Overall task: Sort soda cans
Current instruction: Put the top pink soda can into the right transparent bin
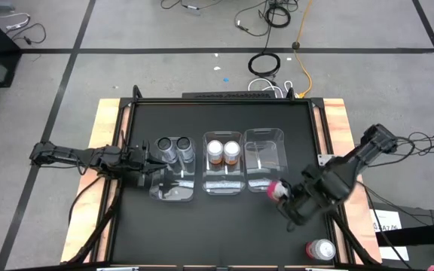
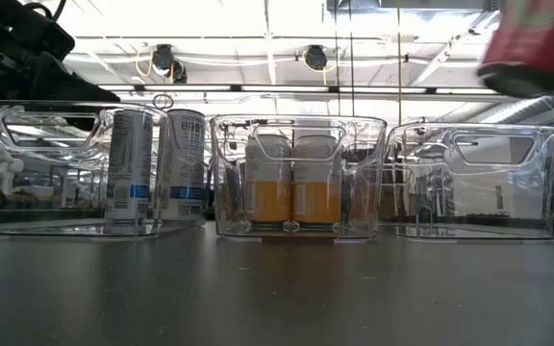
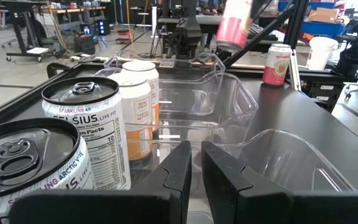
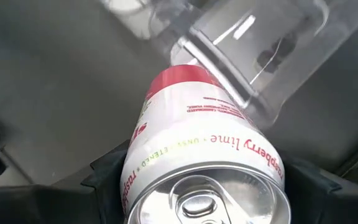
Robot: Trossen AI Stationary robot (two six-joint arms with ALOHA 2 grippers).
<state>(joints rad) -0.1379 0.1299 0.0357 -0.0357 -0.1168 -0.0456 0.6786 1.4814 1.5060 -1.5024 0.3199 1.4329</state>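
Note:
Two silver-white soda cans stand in the left clear bin. Two orange-brown cans stand in the middle bin. No can is in the right bin. My right gripper is shut on a red-pink can, held in the air just near of the right bin. A second red-pink can stands on its base at the table's near right corner. My left gripper is shut and points level at the left bin's left side. My right gripper pinches the red-pink can's side wall close below its top rim, one finger on each side. The fingers come from above, slanting down. The can hangs below them, lifted clear and tilted, its top facing the wrist.
The three bins stand side by side across the table's middle. Bare black tabletop lies near of them. The second red-pink can stands close to the right arm. Wooden boards edge the table on both sides.

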